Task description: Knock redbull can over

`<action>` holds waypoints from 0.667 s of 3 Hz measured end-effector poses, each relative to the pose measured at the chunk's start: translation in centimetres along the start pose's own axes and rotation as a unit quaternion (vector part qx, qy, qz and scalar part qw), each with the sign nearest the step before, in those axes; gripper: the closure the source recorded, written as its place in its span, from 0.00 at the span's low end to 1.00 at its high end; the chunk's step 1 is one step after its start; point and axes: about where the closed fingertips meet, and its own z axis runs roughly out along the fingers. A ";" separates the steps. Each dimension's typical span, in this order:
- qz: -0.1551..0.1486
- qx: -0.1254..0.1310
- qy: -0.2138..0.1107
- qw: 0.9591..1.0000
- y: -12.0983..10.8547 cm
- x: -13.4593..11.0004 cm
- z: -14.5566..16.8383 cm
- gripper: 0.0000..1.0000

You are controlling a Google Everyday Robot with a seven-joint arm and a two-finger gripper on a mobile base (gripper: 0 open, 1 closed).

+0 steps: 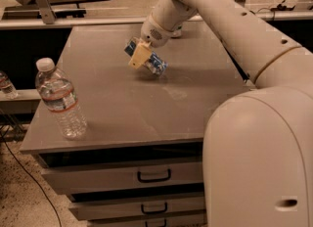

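One tool [141,56], upper centre, clamps the tilted redbull can [157,66] over the worktop [122,106]; a water bottle [61,101] stands lower left.

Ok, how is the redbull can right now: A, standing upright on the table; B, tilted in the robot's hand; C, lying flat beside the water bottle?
B: the redbull can leans steeply, held in the hand over the middle of the table, far from the water bottle.

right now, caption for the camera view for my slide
Gripper clasps the redbull can tilted over the grey cabinet top, water bottle upright near its front edge.
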 end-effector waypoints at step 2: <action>0.003 -0.047 0.021 0.999 2.7 0.8 2.1 0.59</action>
